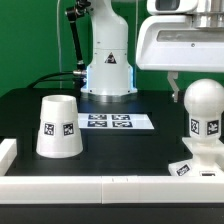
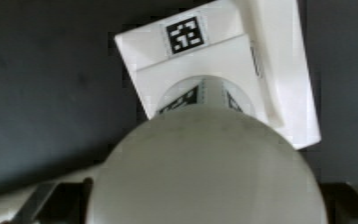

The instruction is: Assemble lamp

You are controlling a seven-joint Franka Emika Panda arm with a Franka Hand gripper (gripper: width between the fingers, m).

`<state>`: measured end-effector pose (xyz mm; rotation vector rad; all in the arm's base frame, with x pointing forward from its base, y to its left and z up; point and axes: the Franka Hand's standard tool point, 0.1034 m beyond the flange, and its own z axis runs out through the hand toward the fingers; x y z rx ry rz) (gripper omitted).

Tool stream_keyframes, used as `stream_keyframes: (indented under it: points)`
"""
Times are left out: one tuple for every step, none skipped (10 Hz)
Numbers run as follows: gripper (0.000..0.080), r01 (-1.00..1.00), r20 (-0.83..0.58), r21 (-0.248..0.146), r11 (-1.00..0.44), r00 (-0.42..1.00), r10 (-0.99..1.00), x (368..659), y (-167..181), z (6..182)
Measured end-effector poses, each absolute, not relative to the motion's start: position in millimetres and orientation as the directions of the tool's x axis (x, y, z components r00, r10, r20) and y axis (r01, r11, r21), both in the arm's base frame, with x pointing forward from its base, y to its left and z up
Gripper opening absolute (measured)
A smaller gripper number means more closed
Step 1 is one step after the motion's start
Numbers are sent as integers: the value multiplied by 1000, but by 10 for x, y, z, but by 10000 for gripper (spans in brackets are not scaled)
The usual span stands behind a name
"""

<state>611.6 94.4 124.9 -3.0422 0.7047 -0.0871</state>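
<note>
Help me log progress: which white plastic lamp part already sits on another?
The round ball bulb, atop the flat square base; the tapered shade stands alone.

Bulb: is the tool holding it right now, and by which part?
Cannot tell. The tool straddles the upper half of the bulb, which sits on the base. One finger stands beside it, but neither view shows contact.

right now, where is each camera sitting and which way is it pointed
Exterior view: low at the front of the table, facing the arm across the shade, marker board and bulb on its base; the gripper hangs over the bulb.
Wrist view: on the wrist, looking down over the bulb at the base; hardly any of the gripper shows.
Shared: bulb and base.
</note>
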Motion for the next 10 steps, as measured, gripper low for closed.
stream_keyframes:
  points:
    - [580,-549,29,-33,-835,835,-550,6095,951,1247]
    - [580,-634,10,-37,-772,772,-635,6083,954,1244]
    - [580,-714,-6,-43,-698,699,-715,6076,953,1242]
    - [580,-777,-29,-45,-628,629,-777,6069,955,1241]
    - [580,-838,-54,-49,-544,546,-836,6065,947,1240]
    - [580,-876,-67,-45,-480,482,-873,6066,947,1239]
    - [580,-892,-74,-43,-450,452,-889,6068,953,1238]
    - [580,-920,-81,-39,-390,392,-917,6064,964,1237]
    - [641,-921,-81,-39,-387,389,-918,6063,968,1236]
    - [641,-900,-73,-40,-434,436,-897,6063,967,1235]
